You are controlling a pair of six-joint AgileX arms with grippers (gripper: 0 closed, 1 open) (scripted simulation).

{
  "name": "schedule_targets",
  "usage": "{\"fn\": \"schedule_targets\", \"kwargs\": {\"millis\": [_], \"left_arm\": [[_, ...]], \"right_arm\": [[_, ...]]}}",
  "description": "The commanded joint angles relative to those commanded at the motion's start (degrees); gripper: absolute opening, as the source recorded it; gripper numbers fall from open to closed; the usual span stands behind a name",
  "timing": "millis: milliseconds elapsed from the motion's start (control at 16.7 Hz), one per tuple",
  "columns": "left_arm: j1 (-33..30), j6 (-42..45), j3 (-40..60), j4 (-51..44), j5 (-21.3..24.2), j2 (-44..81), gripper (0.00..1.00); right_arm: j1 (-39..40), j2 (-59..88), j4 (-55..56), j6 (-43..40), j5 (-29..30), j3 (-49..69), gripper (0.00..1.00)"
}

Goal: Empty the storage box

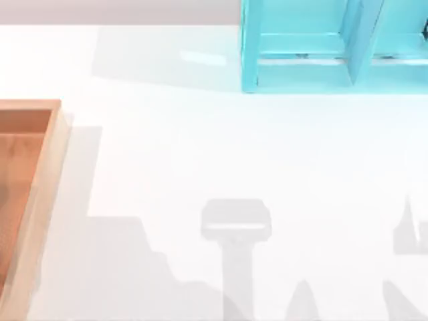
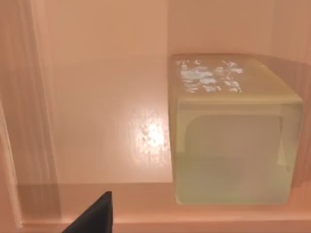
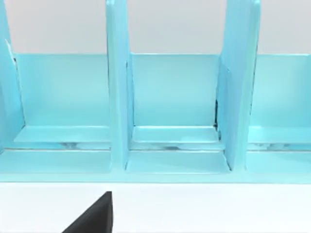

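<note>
The storage box lies at the table's left edge in the top view, with a thick pale rim and an orange-brown floor. The left wrist view looks down at the box's wooden bottom. A small pale yellow-green cube rests there close to an inner wall. A dark part of my left gripper hangs over the box floor, beside the cube and apart from it. A dark part of my right gripper hovers above the white table, facing the shelf.
A turquoise shelf unit with upright dividers stands at the back right of the white table. Grey arm shadows fall across the table's front half.
</note>
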Motion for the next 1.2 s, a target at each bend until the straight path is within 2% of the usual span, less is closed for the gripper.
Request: {"fn": "schedule_targets", "kwargs": {"millis": [420, 780, 1200], "left_arm": [[0.24, 0.31, -12.4, 18.2, 0.0, 5.01, 1.0], [0.31, 0.39, -14.74, 21.02, 0.01, 6.08, 1.0], [0.31, 0.39, -14.74, 21.02, 0.01, 6.08, 0.47]], "right_arm": [[0.0, 0.0, 0.0, 0.0, 0.0, 0.0, 1.0], [0.0, 0.0, 0.0, 0.0, 0.0, 0.0, 1.0], [0.0, 0.0, 0.0, 0.0, 0.0, 0.0, 1.0]]}}
